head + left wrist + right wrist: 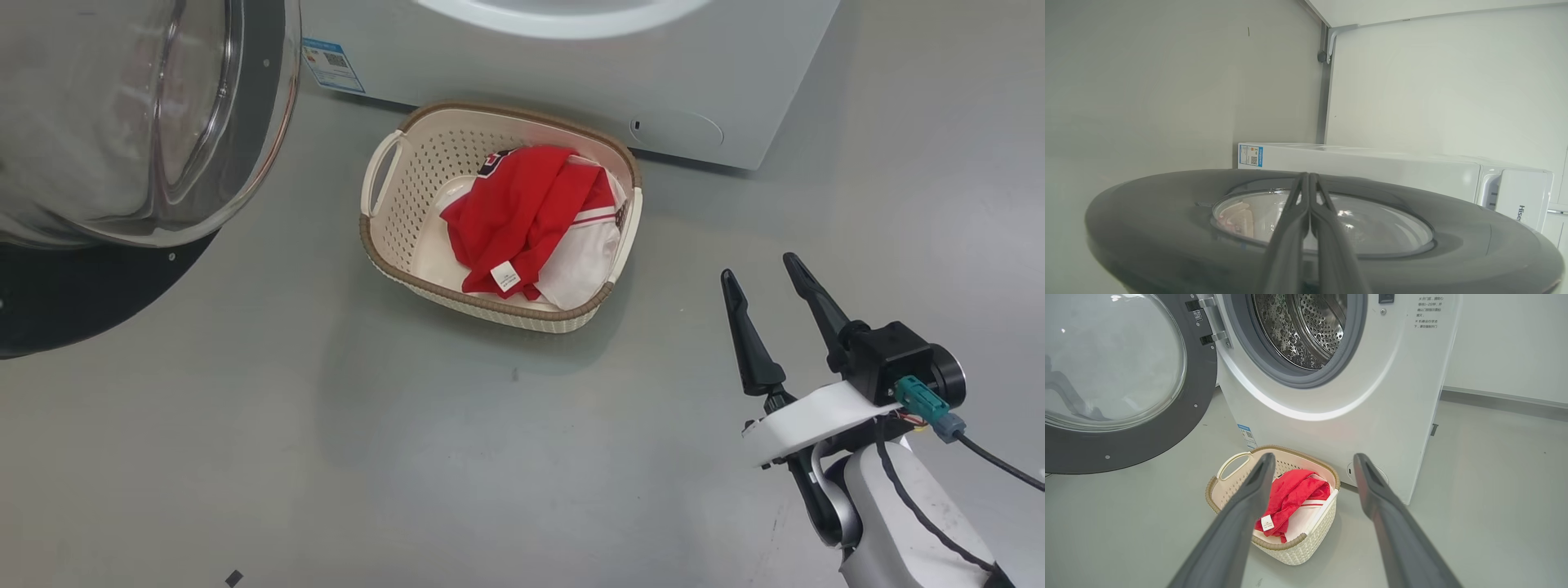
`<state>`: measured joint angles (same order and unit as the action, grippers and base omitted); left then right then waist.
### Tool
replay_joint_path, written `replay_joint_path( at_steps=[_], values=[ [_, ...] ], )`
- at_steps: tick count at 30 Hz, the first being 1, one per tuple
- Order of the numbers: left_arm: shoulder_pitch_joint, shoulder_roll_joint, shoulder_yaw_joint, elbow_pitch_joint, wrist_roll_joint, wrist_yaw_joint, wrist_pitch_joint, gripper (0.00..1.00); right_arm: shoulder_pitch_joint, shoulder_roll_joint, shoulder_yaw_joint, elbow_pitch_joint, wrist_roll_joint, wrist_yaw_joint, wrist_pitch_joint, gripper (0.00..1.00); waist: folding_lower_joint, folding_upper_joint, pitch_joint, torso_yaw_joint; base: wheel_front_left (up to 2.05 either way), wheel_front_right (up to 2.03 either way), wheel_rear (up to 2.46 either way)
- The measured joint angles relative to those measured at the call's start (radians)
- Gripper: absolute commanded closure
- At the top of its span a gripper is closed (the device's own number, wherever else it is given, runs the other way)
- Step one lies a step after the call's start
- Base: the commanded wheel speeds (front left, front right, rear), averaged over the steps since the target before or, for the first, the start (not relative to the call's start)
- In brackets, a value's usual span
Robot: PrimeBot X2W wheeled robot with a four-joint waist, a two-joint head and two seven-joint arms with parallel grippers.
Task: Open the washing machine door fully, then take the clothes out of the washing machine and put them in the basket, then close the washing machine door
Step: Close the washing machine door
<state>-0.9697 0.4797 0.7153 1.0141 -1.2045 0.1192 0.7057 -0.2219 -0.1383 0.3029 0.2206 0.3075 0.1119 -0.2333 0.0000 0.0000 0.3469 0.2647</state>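
Observation:
The washing machine door stands swung open at the upper left, its glass bowl bulging toward me. In the left wrist view my left gripper is shut with nothing in it, fingers lying across the door's outer face; contact is unclear. The red and white clothes lie piled in the cream basket on the floor before the washing machine. My right gripper is open and empty, to the right of the basket and above the floor. In the right wrist view the steel drum shows no clothes.
Grey floor spreads around the basket. The open door overhangs the floor to the basket's left. A white wall runs to the right of the machine.

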Motion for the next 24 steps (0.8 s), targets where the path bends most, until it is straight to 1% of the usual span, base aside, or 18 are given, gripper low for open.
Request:
replay_joint_path(
  at_steps=[6, 9, 12, 17, 21, 24],
  values=[
    [0.0, -0.027, -0.017, 0.006, -0.006, -0.003, 0.079, 1.0, 0.0, 0.011, 0.0, 0.012, 0.008, 0.0, -0.002, 0.0, 0.0, 0.0, -0.025, 0.0, 0.0, 0.0, 0.0],
    [0.001, -0.049, -0.036, 0.008, -0.007, -0.024, 0.117, 1.0, 0.001, 0.012, -0.001, 0.015, 0.009, 0.0, -0.003, 0.0, 0.0, 0.0, -0.037, 0.002, 0.0, 0.0, 0.0],
    [0.005, -0.058, -0.054, 0.01, -0.007, -0.043, 0.161, 1.0, 0.001, 0.012, -0.002, 0.019, 0.009, 0.0, -0.004, 0.0, 0.0, 0.0, -0.049, 0.003, 0.0, 0.0, 0.0],
    [0.019, -0.084, -0.071, 0.007, -0.022, -0.087, 0.257, 1.0, 0.003, 0.021, -0.002, 0.027, 0.018, 0.0, -0.007, 0.0, 0.0, 0.0, -0.067, 0.003, 0.0, 0.0, 0.0],
    [0.042, -0.123, -0.074, 0.007, -0.03, -0.108, 0.296, 1.0, 0.007, 0.023, -0.005, 0.035, 0.018, 0.0, -0.01, 0.0, 0.0, 0.0, -0.082, 0.004, 0.0, 0.0, 0.0],
    [0.068, -0.128, -0.079, 0.003, -0.035, -0.131, 0.332, 1.0, 0.007, 0.028, -0.005, 0.042, 0.019, 0.0, -0.01, 0.0, 0.0, 0.0, -0.095, 0.006, 0.0, 0.0, 0.0]
  ],
)
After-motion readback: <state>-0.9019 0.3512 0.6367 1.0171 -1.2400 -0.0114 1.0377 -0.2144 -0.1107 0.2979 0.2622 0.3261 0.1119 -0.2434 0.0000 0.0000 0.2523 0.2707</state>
